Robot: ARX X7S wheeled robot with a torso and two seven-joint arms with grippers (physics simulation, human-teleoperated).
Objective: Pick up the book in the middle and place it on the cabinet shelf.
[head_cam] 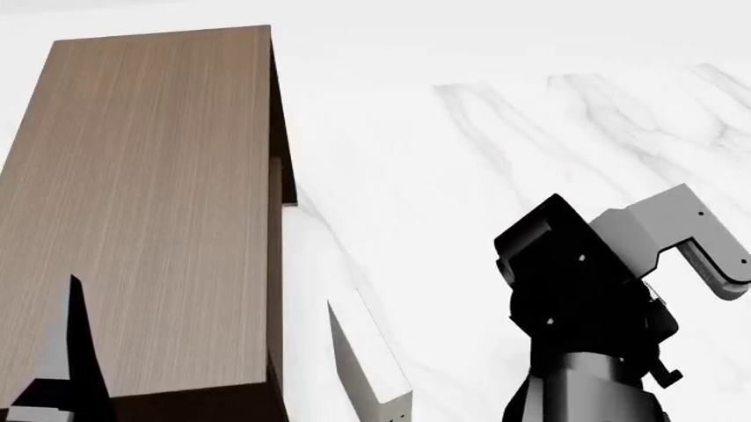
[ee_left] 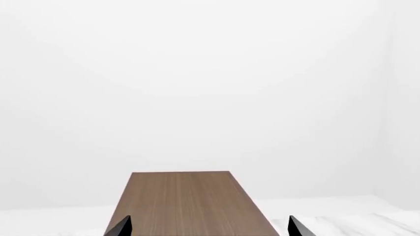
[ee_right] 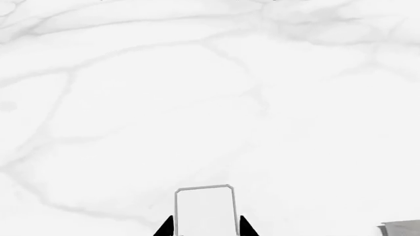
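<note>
left gripper (ee_left: 208,227): hovering over cabinet shelf (head_cam: 141,202), fingers spread, empty
right gripper (ee_right: 206,230): clamping an off-white book (ee_right: 205,209) over marble floor (ee_right: 196,98)

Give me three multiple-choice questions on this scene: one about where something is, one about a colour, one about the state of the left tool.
1. In the head view, where is the cabinet shelf?
A. on the left
B. on the right
C. out of view

2. What colour is the cabinet shelf?
A. white with grey veins
B. brown wood grain
C. black

3. How is the left tool?
A. shut on a book
B. out of sight in every view
C. open, with nothing between its fingertips

Answers:
1 A, because the shelf fills the left part of the head view, with the marble surface to its right.
2 B, because its top shows brown with fine grain lines.
3 C, because the left wrist view shows its two fingertips wide apart, with only the shelf beyond them.
</note>
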